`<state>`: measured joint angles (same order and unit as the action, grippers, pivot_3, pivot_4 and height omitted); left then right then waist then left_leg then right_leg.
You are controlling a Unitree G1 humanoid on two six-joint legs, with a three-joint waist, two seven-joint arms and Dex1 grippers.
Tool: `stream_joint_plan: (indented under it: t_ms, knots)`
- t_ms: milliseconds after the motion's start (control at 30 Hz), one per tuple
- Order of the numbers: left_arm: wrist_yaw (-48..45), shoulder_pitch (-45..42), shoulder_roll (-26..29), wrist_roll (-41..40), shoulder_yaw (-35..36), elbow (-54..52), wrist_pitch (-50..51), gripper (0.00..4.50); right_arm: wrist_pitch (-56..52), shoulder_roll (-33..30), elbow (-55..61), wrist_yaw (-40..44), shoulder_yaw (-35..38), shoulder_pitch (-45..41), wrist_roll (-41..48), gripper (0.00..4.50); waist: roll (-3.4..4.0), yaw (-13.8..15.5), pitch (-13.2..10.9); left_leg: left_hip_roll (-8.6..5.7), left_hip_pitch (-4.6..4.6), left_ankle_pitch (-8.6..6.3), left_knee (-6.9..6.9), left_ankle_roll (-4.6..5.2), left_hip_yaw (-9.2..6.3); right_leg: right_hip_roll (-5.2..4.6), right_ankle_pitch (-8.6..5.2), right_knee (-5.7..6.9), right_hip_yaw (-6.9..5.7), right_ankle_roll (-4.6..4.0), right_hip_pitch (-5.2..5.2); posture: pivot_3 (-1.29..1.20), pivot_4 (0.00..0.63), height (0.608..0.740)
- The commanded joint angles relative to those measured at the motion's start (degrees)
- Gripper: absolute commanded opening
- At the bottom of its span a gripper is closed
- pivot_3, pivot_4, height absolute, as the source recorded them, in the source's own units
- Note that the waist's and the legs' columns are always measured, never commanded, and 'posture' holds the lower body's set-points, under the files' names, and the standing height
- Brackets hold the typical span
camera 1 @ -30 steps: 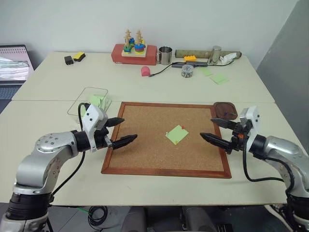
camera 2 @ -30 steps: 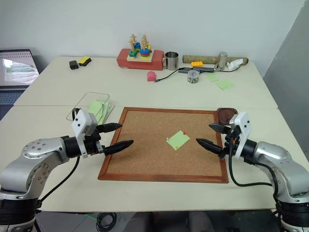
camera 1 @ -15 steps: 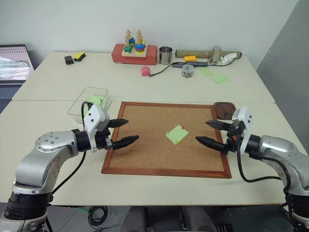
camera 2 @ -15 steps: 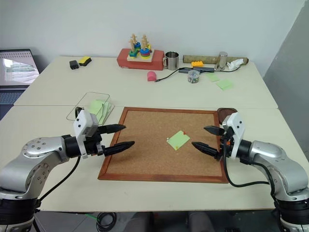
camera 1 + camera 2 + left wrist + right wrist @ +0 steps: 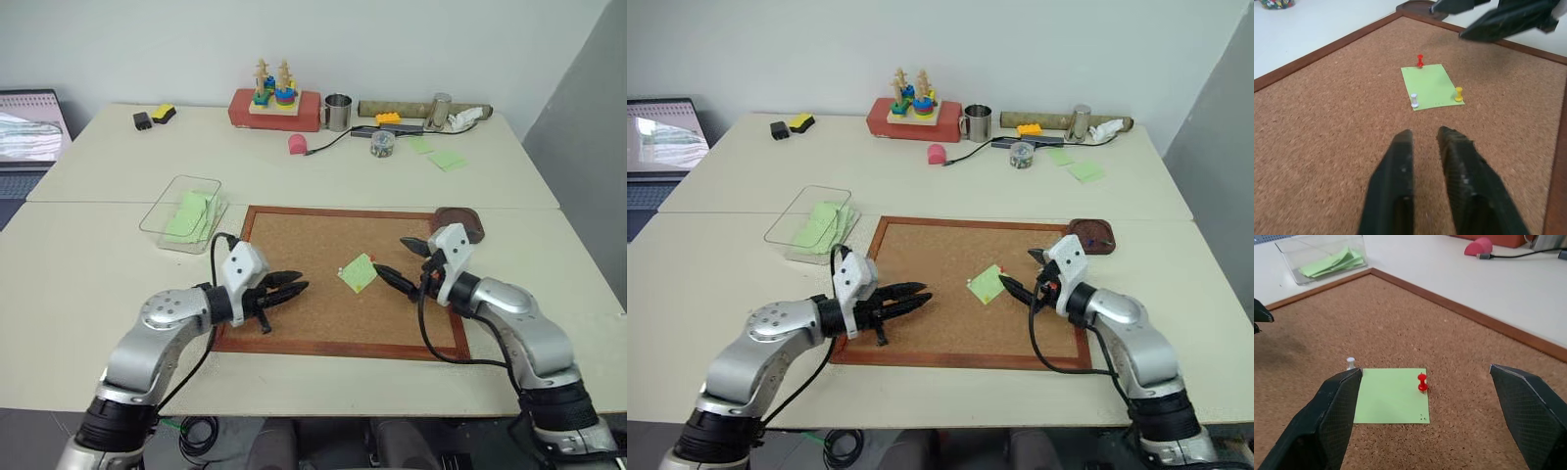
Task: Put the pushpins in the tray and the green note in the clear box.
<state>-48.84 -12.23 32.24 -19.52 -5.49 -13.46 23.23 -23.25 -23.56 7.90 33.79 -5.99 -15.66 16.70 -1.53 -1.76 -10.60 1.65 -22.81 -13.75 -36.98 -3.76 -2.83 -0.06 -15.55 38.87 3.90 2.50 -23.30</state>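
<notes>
The green note (image 5: 357, 273) lies flat on the cork board, held by a red pushpin (image 5: 1420, 60), a yellow pushpin (image 5: 1459, 93) and a white one (image 5: 1414, 100). My right gripper (image 5: 392, 257) hovers open just right of the note, its jaws spread either side of the red pushpin (image 5: 1422, 382) ahead of them. My left gripper (image 5: 292, 285) is shut over the board's left part, empty, pointing at the note from a short way off. The dark brown tray (image 5: 470, 217) sits off the board's far right corner. The clear box (image 5: 157, 208) stands left of the board with green papers inside.
The wood-framed cork board (image 5: 323, 313) takes up the middle of the near table. Along the far side stand a red box with a stacking toy (image 5: 273, 102), a metal mug (image 5: 336, 112), a jar of pins (image 5: 380, 144) and loose green notes (image 5: 445, 159). A laptop (image 5: 24, 127) is at far left.
Both arms swung inward and down over the board. The left gripper closed from wide open to shut. The right gripper stayed open and came up to the note.
</notes>
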Motion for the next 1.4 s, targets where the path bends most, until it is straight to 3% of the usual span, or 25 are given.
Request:
stream_joint_plan:
  t_ms: [33,633,900,1267,1400]
  knots:
    - [0.9,-2.1,-1.7,1.6,-2.0,-0.2,-1.4,0.04,3.4,1.7,-2.2,-0.3,-0.5,-1.9,-1.8,4.36,0.0,-0.1,0.0,0.0,0.0,0.0,0.0,0.0,0.0,0.0,0.0,0.0,0.01,0.0,0.0,0.0,0.15,0.74]
    - [-2.3,-4.0,0.5,8.8,-9.3,7.6,0.3,0.04,3.7,7.3,-11.4,-1.3,-3.1,-7.2,-6.3,4.36,0.02,-0.1,0.0,0.01,0.05,0.0,0.0,0.0,-0.04,0.01,0.0,0.05,-0.03,-0.02,0.03,0.0,0.15,0.74]
    - [-1.9,-3.8,0.7,8.6,-9.1,6.7,1.6,0.0,3.8,7.8,-11.7,-1.3,-2.5,-6.7,-6.6,2.38,0.03,-0.1,0.0,0.01,0.11,0.0,-0.01,0.01,-0.04,0.01,0.0,0.09,-0.02,-0.01,0.07,0.0,0.15,0.74]
    - [-1.6,-4.3,0.5,8.4,-8.7,6.7,2.3,0.0,3.7,8.5,-11.8,-2.1,-1.1,-7.7,-6.5,0.14,0.03,-0.1,0.0,0.01,0.11,0.0,0.0,0.0,-0.04,0.01,0.0,0.09,-0.03,-0.01,0.07,0.0,0.15,0.74]
    - [-1.3,-4.2,0.3,8.5,-8.8,6.7,2.6,0.0,3.5,8.6,-10.5,-2.9,-0.6,-7.5,-6.3,0.06,0.03,-0.1,0.0,0.01,0.11,0.0,0.0,0.01,-0.04,0.01,0.0,0.09,-0.02,-0.01,0.07,0.0,0.15,0.74]
